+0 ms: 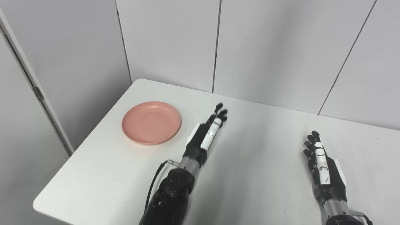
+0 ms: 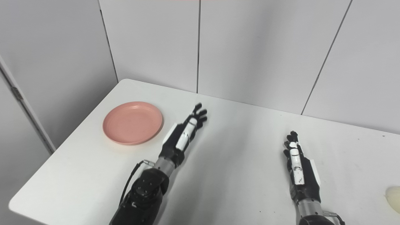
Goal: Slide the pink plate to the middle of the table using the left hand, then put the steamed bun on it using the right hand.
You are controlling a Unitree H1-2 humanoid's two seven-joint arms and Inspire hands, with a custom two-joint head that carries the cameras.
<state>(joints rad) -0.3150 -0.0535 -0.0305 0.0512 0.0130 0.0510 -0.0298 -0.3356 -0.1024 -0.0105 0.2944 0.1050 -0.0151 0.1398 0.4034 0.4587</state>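
Sitting near the far left corner of the white table (image 1: 256, 187), the pink plate (image 1: 151, 122) is round, shallow and bare, with a raised rim and a smooth matte salmon surface. Just beside it to the right, apart from its rim, the left hand (image 1: 206, 132) is stretched forward with its fingers extended and holds nothing, while the right hand (image 1: 322, 165) is likewise flat, outstretched and unloaded well over on the right. Only a pale, rounded edge of the steamed bun (image 2: 394, 197) shows, at the right border of the right eye view, on the table beyond the right hand.
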